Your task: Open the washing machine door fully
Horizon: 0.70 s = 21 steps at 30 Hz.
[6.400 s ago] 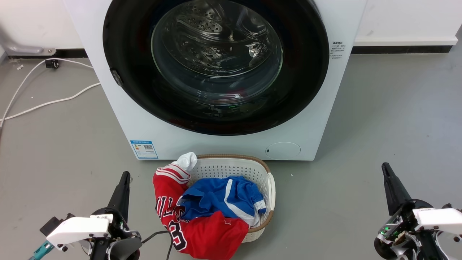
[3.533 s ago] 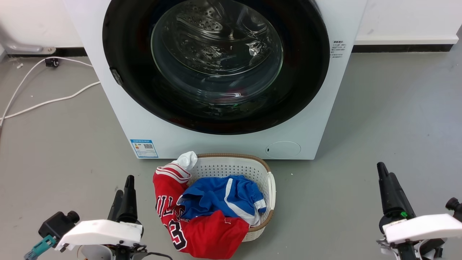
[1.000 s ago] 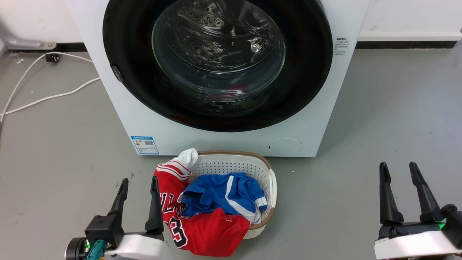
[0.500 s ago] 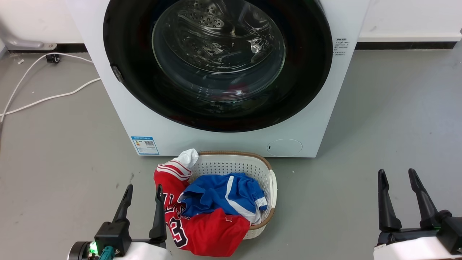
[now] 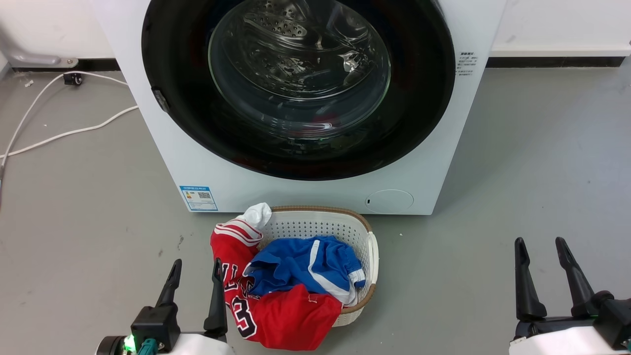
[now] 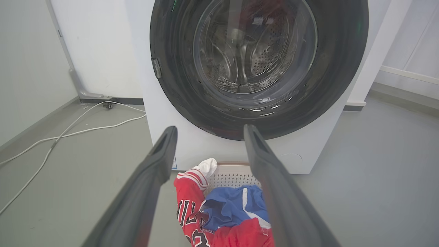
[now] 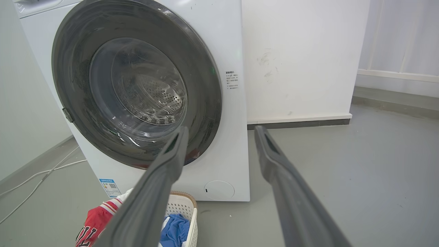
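Washing machine door [image 5: 298,84] shut, untouched; whole swing left for you. Left gripper [image 5: 196,262], right gripper [image 5: 538,241]: jaws wide, empty, well short.

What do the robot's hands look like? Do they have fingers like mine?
Not quite like yours. The left gripper and the right gripper are pincers with two long, thin black fingers each, tapering to narrow tips. The fingers grow from a black block on a white shell. Beside the left one are a small green light and a teal plug.
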{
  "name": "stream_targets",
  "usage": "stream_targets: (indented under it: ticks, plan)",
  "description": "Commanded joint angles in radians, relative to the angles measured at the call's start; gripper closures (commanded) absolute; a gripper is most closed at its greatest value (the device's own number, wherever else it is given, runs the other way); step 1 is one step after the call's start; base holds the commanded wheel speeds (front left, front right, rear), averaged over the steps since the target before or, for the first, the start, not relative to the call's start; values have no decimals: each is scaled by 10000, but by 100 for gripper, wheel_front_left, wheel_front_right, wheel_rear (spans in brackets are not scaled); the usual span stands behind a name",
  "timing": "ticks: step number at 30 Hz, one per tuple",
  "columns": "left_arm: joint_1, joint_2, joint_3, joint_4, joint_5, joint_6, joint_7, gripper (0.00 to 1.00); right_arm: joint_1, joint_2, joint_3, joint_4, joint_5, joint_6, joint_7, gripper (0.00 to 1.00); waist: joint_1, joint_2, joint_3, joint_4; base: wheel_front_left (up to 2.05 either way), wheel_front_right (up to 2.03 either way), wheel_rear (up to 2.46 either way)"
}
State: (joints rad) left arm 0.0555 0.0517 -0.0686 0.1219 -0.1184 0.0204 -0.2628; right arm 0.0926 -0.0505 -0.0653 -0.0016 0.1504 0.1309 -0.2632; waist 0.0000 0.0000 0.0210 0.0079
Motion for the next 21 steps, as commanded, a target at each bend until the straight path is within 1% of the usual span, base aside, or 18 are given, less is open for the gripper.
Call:
stream_targets:
  ticks: [1,7,21]
  plan:
    - [51,-21,4,51,13,64,-30,0,44,6,5,19,44,-3,-24,0,0,0,-2,-6,0,0,0]
    - [58,-20,-10,173,173,215,-30,0,57,6,119,-11,-420,-3,-24,0,0,0,-2,-19,0,0,0]
    - [-15,-20,-3,269,180,313,-30,0,90,6,182,235,-284,-3,-24,0,0,0,-10,3,0,0,0]
